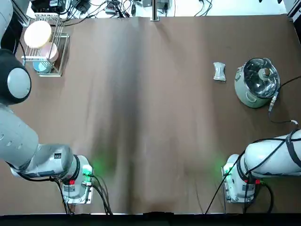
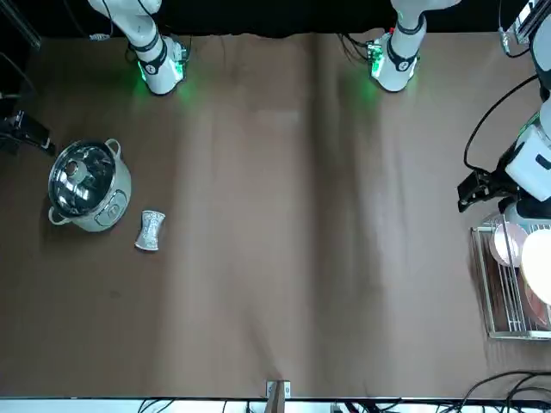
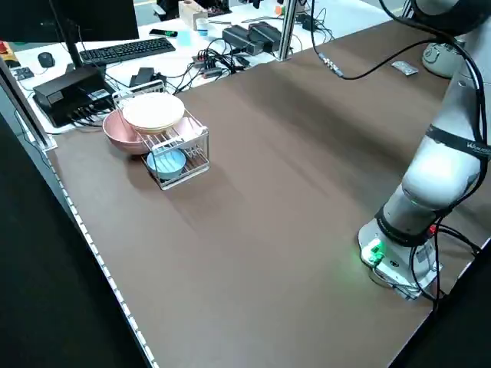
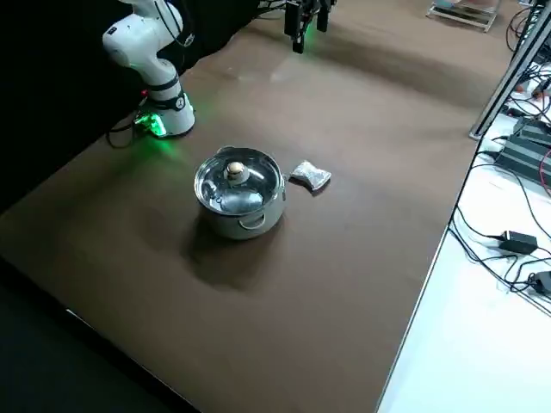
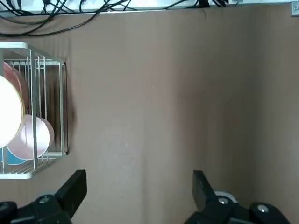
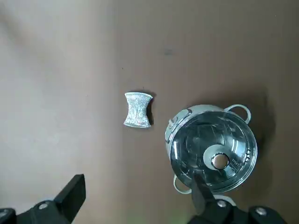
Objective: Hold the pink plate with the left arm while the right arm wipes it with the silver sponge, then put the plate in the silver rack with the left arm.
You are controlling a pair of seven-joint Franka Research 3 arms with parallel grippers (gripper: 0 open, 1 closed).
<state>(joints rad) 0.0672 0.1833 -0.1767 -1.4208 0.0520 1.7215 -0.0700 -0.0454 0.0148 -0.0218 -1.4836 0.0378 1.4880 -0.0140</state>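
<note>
Over the near half of the table both arms hang raised. The left gripper has its fingers spread wide with nothing between them, and so does the right gripper; only bare brown table shows between each pair.

Farther out on the right lies the silver sponge, flat on the cloth with its long axis running near to far. It sits just left of a lidded steel pot, close to it but not touching. It lies beyond the right gripper's fingers on the right arm's own side, well apart from the left arm.

In the far left corner stands the silver rack. The pink plate stands on edge inside it, behind a larger cream plate and beside a blue dish. The rack is off to the left of the left gripper and beyond it, so that arm is much the nearer.

A plate in the rack and a sponge loose on the table fit both a plate waiting to be wiped and one already wiped and racked.
</note>
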